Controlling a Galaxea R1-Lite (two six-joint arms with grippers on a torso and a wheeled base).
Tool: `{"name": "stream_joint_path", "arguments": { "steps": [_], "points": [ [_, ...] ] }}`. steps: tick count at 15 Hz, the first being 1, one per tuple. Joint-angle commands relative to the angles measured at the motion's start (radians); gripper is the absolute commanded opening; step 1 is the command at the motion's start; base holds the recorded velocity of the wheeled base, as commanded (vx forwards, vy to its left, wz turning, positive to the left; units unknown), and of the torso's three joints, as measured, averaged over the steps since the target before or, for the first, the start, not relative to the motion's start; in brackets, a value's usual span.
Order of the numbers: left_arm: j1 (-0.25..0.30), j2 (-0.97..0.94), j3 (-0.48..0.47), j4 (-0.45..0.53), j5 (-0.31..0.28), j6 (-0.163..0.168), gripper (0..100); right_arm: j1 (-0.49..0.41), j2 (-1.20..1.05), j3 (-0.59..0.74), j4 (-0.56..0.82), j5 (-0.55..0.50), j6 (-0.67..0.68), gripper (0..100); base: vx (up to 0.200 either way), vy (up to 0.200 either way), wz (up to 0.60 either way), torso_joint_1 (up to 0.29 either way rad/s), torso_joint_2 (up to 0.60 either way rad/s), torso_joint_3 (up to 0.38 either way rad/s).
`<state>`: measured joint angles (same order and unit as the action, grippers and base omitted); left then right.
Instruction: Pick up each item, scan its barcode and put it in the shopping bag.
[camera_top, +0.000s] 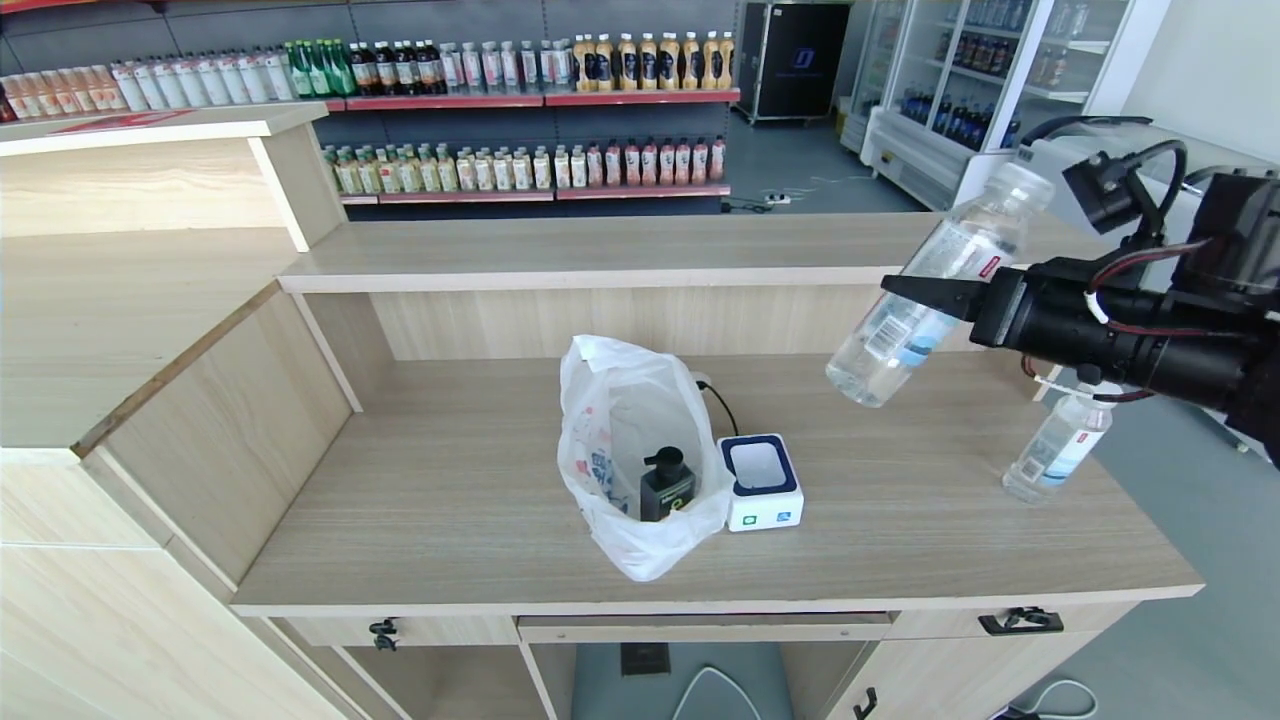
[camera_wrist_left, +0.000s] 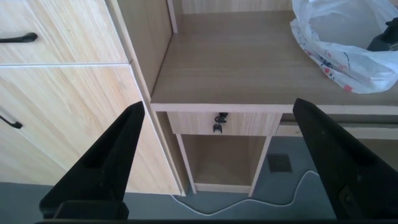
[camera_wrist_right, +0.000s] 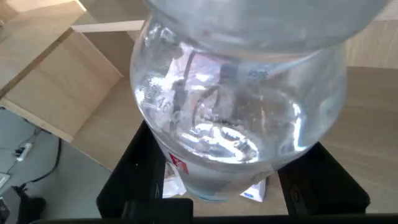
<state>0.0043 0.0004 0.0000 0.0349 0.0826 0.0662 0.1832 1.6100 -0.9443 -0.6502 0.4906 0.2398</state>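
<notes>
Water bottle (camera_top: 880, 350) in transit to the scan. We see the clear bottle held off the counter (camera_top: 900, 520), tilted with its cap up and away and its base down toward the middle, to the right of the scanner (camera_top: 762, 480) and well above it. The right gripper (camera_top: 935, 298) is clamped across its labelled middle, and in the right wrist view the bottle's middle sits between the dark jaws.

The left gripper (camera_wrist_left: 217, 109) is held high off the counter's left front corner with its fingers spread wide and nothing between them.

The shopping bag (camera_top: 610, 420) stands open at mid-counter, touching the scanner's left side, with a dark pump bottle (camera_top: 667, 487) already upright inside. A second water bottle (camera_top: 1058, 450) stands near the counter's right edge.

We judge the step in hand to be the scan — lifting is done, bagging is not. The next move calls for lowering the bottle over the scanner's pale window and rolling it so that the barcode patch on its label faces down. After that comes a short carry left to the bag's mouth, with care not to knock the pump bottle over.
</notes>
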Motion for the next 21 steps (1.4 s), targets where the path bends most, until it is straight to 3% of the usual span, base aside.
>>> {"name": "stream_joint_path", "arguments": {
  "steps": [1,3,9,12,15,21],
  "points": [
    [0.000,0.000,0.000,0.000,0.000,0.000,100,0.098,-0.180,-0.030,0.069,0.029,0.035,0,0.000,0.000,0.00,0.000,0.00,0.000],
    [0.000,0.000,0.000,0.000,0.000,0.000,100,0.188,-0.254,-0.050,0.207,0.034,0.036,0,0.000,0.000,0.00,0.000,0.00,0.000],
    [0.000,0.000,0.000,0.000,0.000,0.000,100,0.260,-0.490,-0.022,0.468,0.028,0.033,0,0.000,0.000,0.00,0.000,0.00,0.000],
    [0.000,0.000,0.000,0.000,0.000,0.000,100,0.295,-0.529,0.021,0.488,0.009,0.035,0,0.000,0.000,0.00,0.000,0.00,0.000],
    [0.000,0.000,0.000,0.000,0.000,0.000,100,0.392,-0.562,0.021,0.557,-0.040,0.044,0,0.000,0.000,0.00,0.000,0.00,0.000],
    [0.000,0.000,0.000,0.000,0.000,0.000,100,0.507,-0.565,-0.016,0.558,-0.043,0.104,0,0.000,0.000,0.00,0.000,0.00,0.000]
  ]
}}
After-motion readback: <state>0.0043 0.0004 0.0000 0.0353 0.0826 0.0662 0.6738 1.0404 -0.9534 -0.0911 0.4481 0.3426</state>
